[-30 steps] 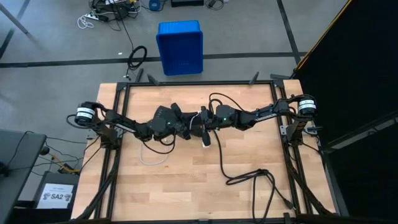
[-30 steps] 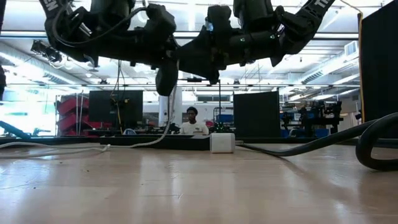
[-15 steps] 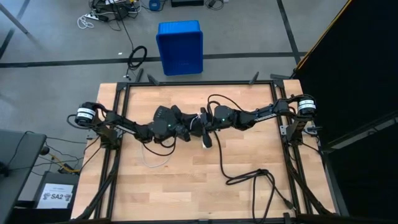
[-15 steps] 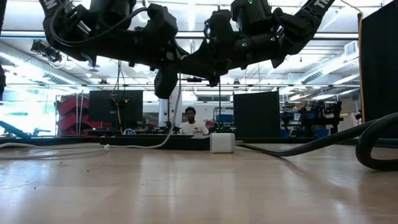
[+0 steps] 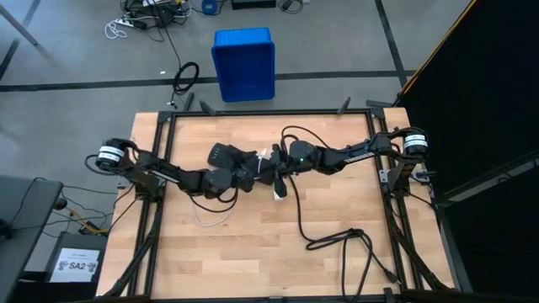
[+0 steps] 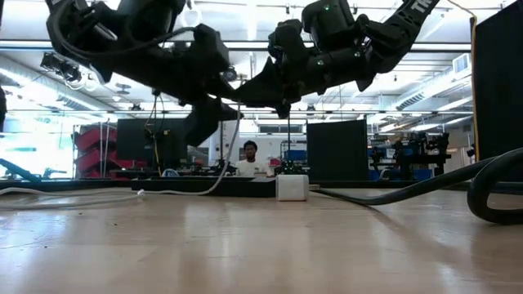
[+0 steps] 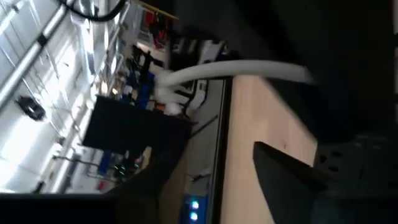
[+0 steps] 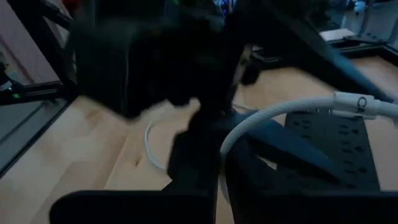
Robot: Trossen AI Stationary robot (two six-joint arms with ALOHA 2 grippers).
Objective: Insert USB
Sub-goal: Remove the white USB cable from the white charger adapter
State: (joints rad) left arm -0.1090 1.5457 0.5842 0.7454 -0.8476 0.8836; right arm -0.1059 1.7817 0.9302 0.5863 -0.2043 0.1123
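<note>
I have both tools meeting mid-frame above the worktop (image 5: 253, 244): left tool (image 5: 253, 171), right tool (image 5: 274, 166); grips unreadable. USB (image 8: 280, 111) arcs between them; misalignment could jam the plug.

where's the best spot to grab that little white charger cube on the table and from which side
Judging by the low view, take the white charger cube across its flat side faces, coming straight down from above. It sits upright on the table right against the long black power strip, so a level approach looks blocked there. Both end effectors hang above it now.
</note>
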